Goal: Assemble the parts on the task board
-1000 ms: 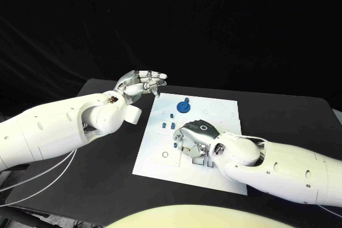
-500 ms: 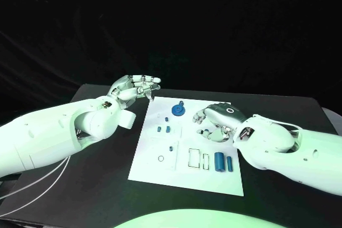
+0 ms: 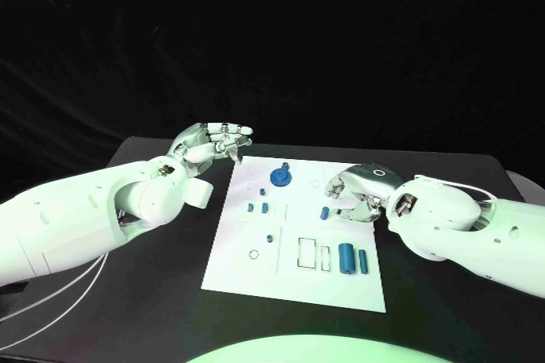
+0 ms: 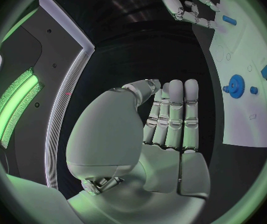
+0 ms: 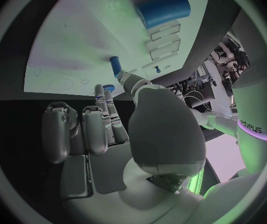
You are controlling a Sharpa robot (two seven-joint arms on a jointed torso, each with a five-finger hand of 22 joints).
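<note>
A black table [image 3: 136,268] spans the lower scene; from nine through twelve to three o'clock hangs a dark backdrop [image 3: 341,56].

The white task board [image 3: 244,261] lies flat on the black table [image 3: 148,268]. The left robot hand [image 3: 211,145] is up near the board's far corner, with its fingers curled in and nothing in them. The right robot hand [image 3: 354,191] is over the board's other side, fingers bent down. A small blue part [image 3: 324,214] sits just beside its fingertips; whether they touch is hard to tell. A blue gear [image 3: 279,175] lies between the two hands. Two blue cylinders [image 3: 354,258] lie nearer the robot than the right hand.
</note>
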